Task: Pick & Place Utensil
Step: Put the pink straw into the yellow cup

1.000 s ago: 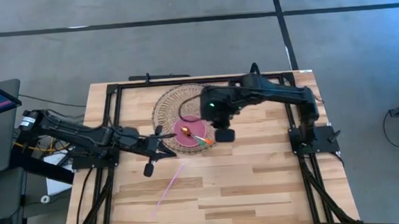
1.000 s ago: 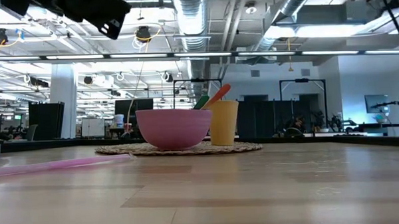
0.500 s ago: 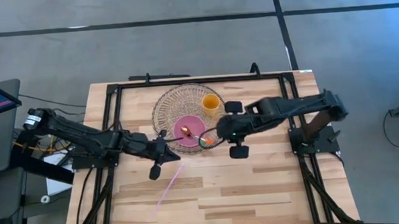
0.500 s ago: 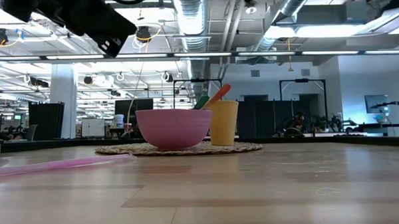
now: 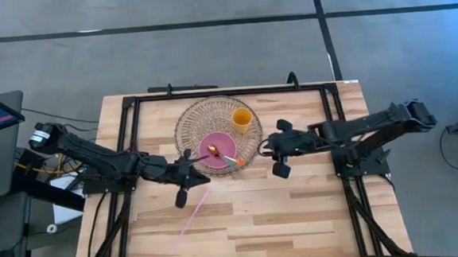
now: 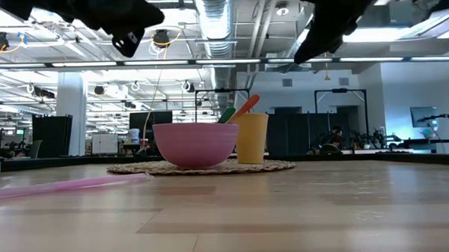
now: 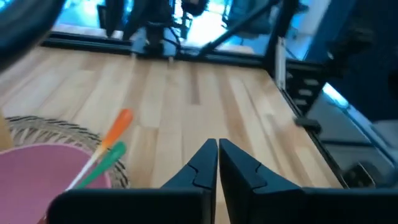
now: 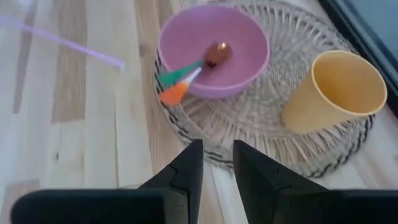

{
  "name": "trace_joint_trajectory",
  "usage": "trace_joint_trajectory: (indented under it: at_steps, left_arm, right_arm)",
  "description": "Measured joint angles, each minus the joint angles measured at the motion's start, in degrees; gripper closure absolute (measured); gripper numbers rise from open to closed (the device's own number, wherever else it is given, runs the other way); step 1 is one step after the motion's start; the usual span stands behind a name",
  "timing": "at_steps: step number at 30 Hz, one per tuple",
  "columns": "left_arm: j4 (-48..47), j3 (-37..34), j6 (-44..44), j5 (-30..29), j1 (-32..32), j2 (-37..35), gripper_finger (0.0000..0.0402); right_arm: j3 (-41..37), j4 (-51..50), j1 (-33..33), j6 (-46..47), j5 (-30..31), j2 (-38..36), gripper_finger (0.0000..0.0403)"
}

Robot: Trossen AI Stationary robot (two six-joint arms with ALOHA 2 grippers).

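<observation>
Overhead, the left end effector (image 5: pixel 182 179) sits left of centre in the frame, over the wooden counter (image 5: pixel 298 212), its fingers pressed together and holding nothing, as the left wrist view shows. Just below it, a pale pink straw (image 5: pixel 193 217) lies slanting on the counter toward the lower left. Immediately right of that end effector, the woven mat (image 5: pixel 192 119) carries a pink bowl (image 5: pixel 215 160) at its lower edge, and in the bowl rest the utensils: a brown-headed spoon (image 5: pixel 214 151) and two sticks with green and orange handles (image 5: pixel 232 161) poking over the bowl's right rim. A yellow cup (image 5: pixel 243 118) stands on the mat's upper right. Further right, just off the mat's edge, the right end effector (image 5: pixel 279 149) hangs with its fingers slightly spread and empty; the utensils lie to its left, apart from it.
</observation>
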Motion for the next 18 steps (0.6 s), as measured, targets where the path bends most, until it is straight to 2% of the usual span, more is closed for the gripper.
trace_joint_trajectory:
  at_steps: [3, 5, 10, 15, 18]
  left_arm:
    - [3.22, 0.33, -0.31, -0.18, -0.02, 0.99, 0.0368]
    - [3.26, 1.38, 0.01, -0.2, -0.02, 1.62, 0.0353]
    - [3.22, 4.77, 0.13, -0.13, -0.23, 4.17, 0.0314]
    - [3.02, 9.74, 0.23, -0.05, -1.45, 9.2, 0.0292]
    - [-1.63, 13.51, 0.26, 0.04, -2.46, 12.09, 0.0287]
  right_arm:
    - [-4.28, 7.25, -0.03, -1.06, 0.04, -1.66, 0.0321]
    - [-5.14, 8.52, -0.55, -3.5, 0.04, -2.21, 0.0321]
    - [-5.07, 9.38, -2.29, -2.76, 0.21, -2.2, 0.0321]
    - [-5.07, 9.53, -3.34, -2.6, 0.1, -2.1, 0.0321]
    - [-5.07, 9.81, -3.48, -2.6, 0.04, -2.1, 0.0321]
